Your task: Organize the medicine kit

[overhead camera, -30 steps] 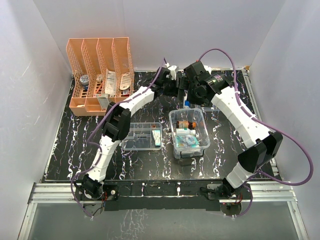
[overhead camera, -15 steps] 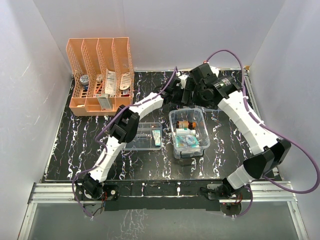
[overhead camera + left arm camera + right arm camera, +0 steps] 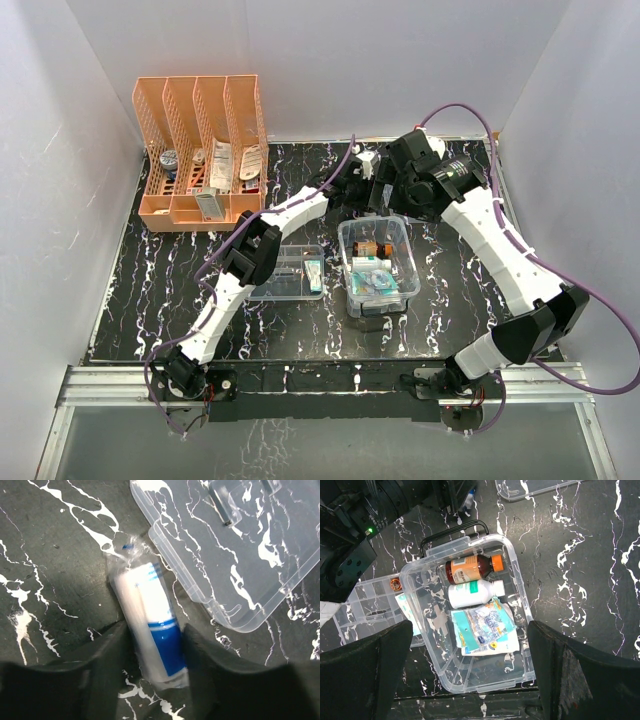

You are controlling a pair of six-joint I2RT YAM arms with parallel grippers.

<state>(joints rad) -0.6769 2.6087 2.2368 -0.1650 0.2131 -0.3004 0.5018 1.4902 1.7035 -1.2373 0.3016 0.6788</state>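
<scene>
Clear medicine kit (image 3: 522,611) holds bottles (image 3: 470,569) and packets (image 3: 485,630); right claw (image 3: 470,626) gapes empty, left claw (image 3: 155,628) flanks wrapped roll (image 3: 149,597), grip unclear.

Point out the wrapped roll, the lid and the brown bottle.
wrapped roll (image 3: 154,612), left wrist view, on its white body.
lid (image 3: 250,560), left wrist view, on its flat clear panel.
brown bottle (image 3: 468,570), right wrist view, on its label.

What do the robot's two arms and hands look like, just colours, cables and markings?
The left arm and the right arm share one build: white link shells, black joint housings, black bases. A purple cable runs loosely along each arm. The left hand and the right hand each have two dark matte fingers. A small green light glows on one black housing.
</scene>
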